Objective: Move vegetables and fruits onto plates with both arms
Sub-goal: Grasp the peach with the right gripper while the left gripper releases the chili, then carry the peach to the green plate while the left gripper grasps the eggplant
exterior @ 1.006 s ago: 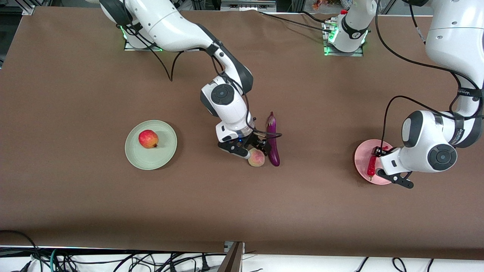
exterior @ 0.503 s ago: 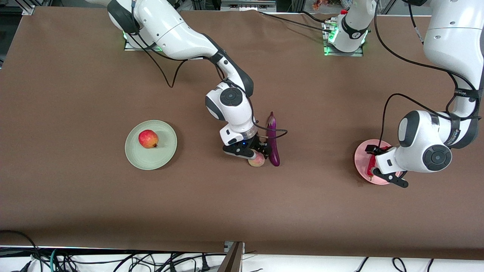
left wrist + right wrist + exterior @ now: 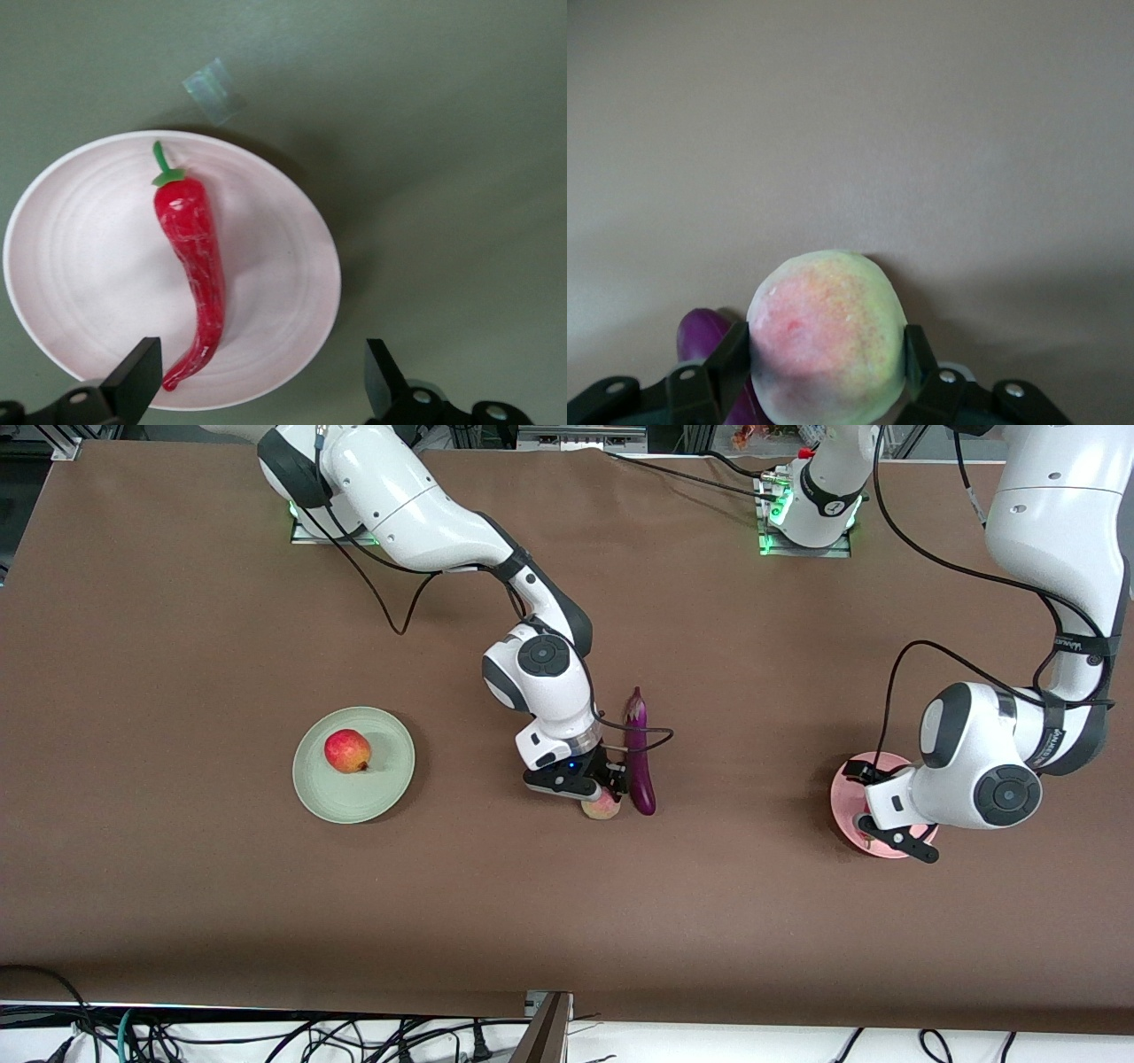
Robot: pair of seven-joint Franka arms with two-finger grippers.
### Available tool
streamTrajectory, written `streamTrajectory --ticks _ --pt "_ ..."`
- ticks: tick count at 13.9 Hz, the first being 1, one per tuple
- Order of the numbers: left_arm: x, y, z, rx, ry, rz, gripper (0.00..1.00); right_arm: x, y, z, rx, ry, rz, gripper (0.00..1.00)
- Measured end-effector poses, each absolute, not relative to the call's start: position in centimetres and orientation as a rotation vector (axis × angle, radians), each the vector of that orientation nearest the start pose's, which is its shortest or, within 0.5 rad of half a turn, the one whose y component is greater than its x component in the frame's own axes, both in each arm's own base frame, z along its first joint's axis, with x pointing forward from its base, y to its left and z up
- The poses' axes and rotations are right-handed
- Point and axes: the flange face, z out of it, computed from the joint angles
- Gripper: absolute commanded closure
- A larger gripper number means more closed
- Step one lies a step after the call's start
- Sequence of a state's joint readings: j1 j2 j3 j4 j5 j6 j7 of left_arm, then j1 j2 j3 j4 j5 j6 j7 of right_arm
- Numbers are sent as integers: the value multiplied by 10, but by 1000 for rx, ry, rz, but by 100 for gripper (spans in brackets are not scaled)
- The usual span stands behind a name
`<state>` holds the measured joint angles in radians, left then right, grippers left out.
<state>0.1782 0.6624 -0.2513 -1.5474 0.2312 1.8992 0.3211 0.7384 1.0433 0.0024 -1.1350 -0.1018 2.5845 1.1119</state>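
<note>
- Right gripper (image 3: 595, 790): fingers straddle the peach (image 3: 827, 335), one fingertip (image 3: 733, 354) against each flank. The fruit sits on the brown table (image 3: 177, 886). Judged step: grasp in progress, lift not yet done.
- Eggplant (image 3: 640, 755): lies on the table just beside this gripper, touching or almost touching the peach. The next move calls for a firm pinch and a straight lift that leaves the eggplant undisturbed.
- Left gripper (image 3: 257, 381): fingers spread, holding nothing, over the pink plate (image 3: 292, 266). The red chili pepper (image 3: 195, 266) lies on that plate below it.
- Pale green plate (image 3: 390, 775): well apart from the right gripper, toward the right arm's end, carrying the apple-like fruit (image 3: 347, 751). It is the probable destination for the peach.
</note>
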Motion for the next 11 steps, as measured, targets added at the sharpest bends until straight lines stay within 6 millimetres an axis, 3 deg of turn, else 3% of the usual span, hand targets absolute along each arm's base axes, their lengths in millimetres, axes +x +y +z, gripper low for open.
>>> streamTrajectory --ticks 3,6,8,11 --pt "667 -44 264 -3042 786 476 0 614 513 233 -2908 355 -400 82" --pt "653 -110 286 -3196 692 538 0 641 455 291 -3047 190 -235 82" --pt "641 -165 295 -3248 586 566 0 653 397 322 -3105 52 -127 81" --pt "615 -273 289 -3289 314 521 0 648 297 328 -3157 -76 21 79"
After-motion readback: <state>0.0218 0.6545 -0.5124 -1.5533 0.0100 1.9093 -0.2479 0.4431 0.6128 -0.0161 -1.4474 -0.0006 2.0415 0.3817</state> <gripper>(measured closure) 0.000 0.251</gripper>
